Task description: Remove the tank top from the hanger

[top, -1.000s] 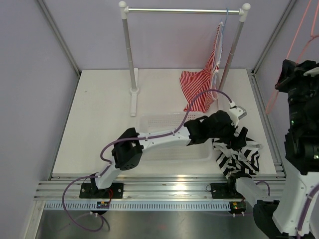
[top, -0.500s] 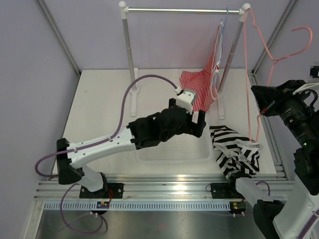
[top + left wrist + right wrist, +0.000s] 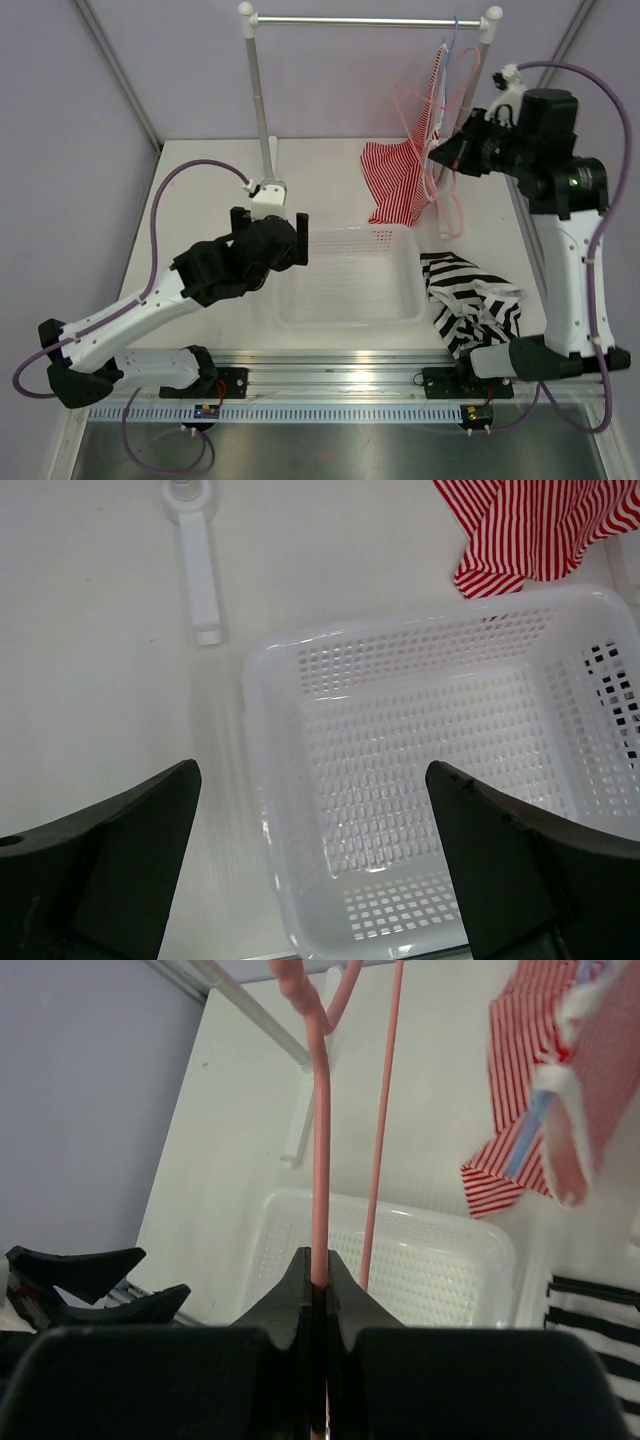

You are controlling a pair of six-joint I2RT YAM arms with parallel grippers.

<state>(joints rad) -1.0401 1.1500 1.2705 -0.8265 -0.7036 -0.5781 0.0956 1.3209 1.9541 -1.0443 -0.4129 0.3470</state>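
Right gripper point(image 3: 318, 1270) clenched on the thin pink wire hanger point(image 3: 319, 1160), held high beside the hanging red-and-white striped top point(image 3: 395, 180); black-and-white striped tank top point(image 3: 475, 305) lies crumpled on the white table point(image 3: 200, 220), against the white perforated plastic basket point(image 3: 350, 322); left gripper point(image 3: 310, 770) spread wide above that basket.

- Pale lilac walls point(image 3: 60, 150) are enclosing the work cell at the left, back and right.
- Bare aluminium struts point(image 3: 113, 65) are running down the wall corners.
- A white table point(image 3: 200, 200) is forming the base of the cell.
- A clothes rack point(image 3: 370, 21), one metal bar on two posts, is standing at the back of the table.
- A grooved aluminium rail point(image 3: 330, 385) is edging the near side and reflecting overhead light.
- A brushed metal sheet point(image 3: 350, 455) is lying in front of that rail.
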